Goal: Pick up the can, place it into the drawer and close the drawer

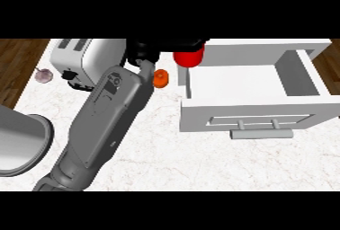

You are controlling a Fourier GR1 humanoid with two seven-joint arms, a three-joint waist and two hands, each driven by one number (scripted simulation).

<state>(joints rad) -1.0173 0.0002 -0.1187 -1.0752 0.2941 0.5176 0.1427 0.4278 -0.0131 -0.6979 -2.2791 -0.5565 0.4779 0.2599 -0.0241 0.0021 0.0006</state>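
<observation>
From my station I judge the task about half done. The robot's left hand (158, 48), black, at the end of a long grey forearm (106, 117) that comes in from the lower left, is closed over the top of the red cylindrical can (189, 59). The fingers hide the can's upper part, so I can't see exactly how they wrap it, but it looks grasped and carried, not standing on the white marbled table (166, 152).

The can hangs at the far left corner of the open white drawer (252, 114), roughly over its left wall. I can't tell whether it is already above the drawer's inside or just beside it. The drawer is pulled well out, its bare white floor showing and its grey bar handle (261, 134) pointing toward me.

What remains, as I read it:
- bring the can over the drawer's floor, lower it and let go
- pull the hand out
- push the drawer's front shut

The right hand is not in view.

My count:
- One red can.
- One drawer with one handle.
- One forearm and one hand.
- One silver two-slot toaster (81, 56) at the far left of the table.
- One small orange object (161, 78) just left of the drawer, near the hand's wrist. I can't identify it.
- One small pale purplish lump (45, 75) beside the toaster.
- One large grey metal round vessel (23, 143), cut off by the left edge.
</observation>
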